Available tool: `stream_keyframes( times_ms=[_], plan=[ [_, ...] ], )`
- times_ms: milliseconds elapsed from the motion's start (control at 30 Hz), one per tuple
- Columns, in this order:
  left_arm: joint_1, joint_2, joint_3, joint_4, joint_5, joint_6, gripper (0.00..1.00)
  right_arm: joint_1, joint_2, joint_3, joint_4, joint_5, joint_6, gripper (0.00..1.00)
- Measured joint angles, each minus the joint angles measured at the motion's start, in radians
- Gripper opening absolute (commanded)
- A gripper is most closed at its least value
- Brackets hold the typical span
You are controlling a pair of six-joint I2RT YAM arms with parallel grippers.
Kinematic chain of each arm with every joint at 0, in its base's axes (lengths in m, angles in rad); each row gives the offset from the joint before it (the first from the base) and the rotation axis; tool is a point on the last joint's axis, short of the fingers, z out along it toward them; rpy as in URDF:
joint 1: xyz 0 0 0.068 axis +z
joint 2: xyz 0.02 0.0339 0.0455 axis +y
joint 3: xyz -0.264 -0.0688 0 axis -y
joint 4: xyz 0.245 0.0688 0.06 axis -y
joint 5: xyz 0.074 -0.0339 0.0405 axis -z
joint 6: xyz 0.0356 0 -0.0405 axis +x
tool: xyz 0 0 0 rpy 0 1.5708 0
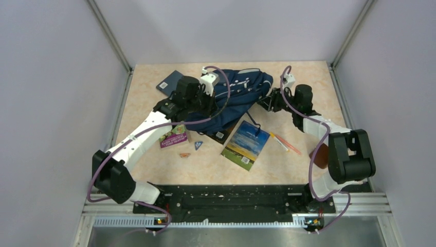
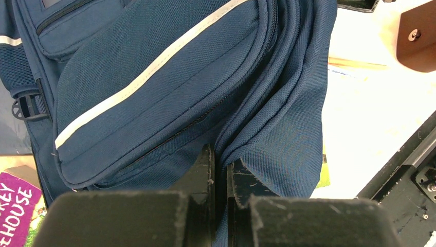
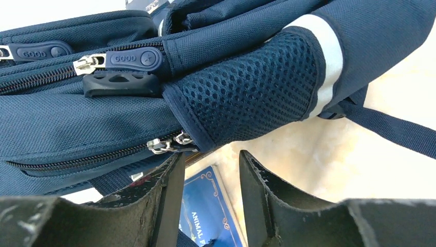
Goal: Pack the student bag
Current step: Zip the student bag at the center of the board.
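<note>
Beige counter (image 1: 288, 172) held everything. Nearest, just in front of the student bag (image 1: 241, 95), lay a picture book (image 1: 247, 145) with sky on its cover. A purple book (image 1: 174, 137) sat by the bag's near left corner. The big navy bag lay flat toward the far side of the counter. The left hand (image 2: 218, 167) was squeezed tight on a fold of the bag's cloth. The right hand (image 3: 211, 162) was at the bag's right side, fingers apart with nothing between them, just under two silver zip pulls (image 3: 160, 146). Behind the bag's left side lay a dark blue book (image 1: 171, 82).
</note>
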Motion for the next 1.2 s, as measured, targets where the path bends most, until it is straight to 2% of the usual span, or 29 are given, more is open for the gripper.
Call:
stream_keyframes(
  times_ms=[167,233,433,533,733,967,1200],
  plan=[
    [0.001,0.000,0.000,0.000,0.002,0.000,0.00,0.011,0.024,0.027,-0.003,-0.013,-0.017,0.43],
    [0.001,0.000,0.000,0.000,0.002,0.000,0.00,0.020,0.032,0.035,-0.012,-0.013,-0.027,0.39],
    [0.001,0.000,0.000,-0.002,0.002,0.000,0.00,0.053,0.033,0.035,-0.021,0.000,-0.058,0.11],
    [0.000,0.000,0.000,0.000,0.002,0.000,0.00,0.058,0.033,0.035,-0.023,0.001,-0.066,0.00],
    [0.000,0.000,0.000,-0.001,0.000,0.000,0.00,0.072,0.021,0.032,-0.037,0.052,-0.076,0.00],
    [-0.002,-0.002,0.000,-0.002,-0.018,-0.003,0.00,0.114,-0.081,-0.036,-0.052,0.224,-0.105,0.00],
    [-0.006,-0.003,-0.001,-0.003,-0.009,-0.005,0.00,0.148,-0.121,-0.034,-0.148,0.324,-0.134,0.00]
  ],
)
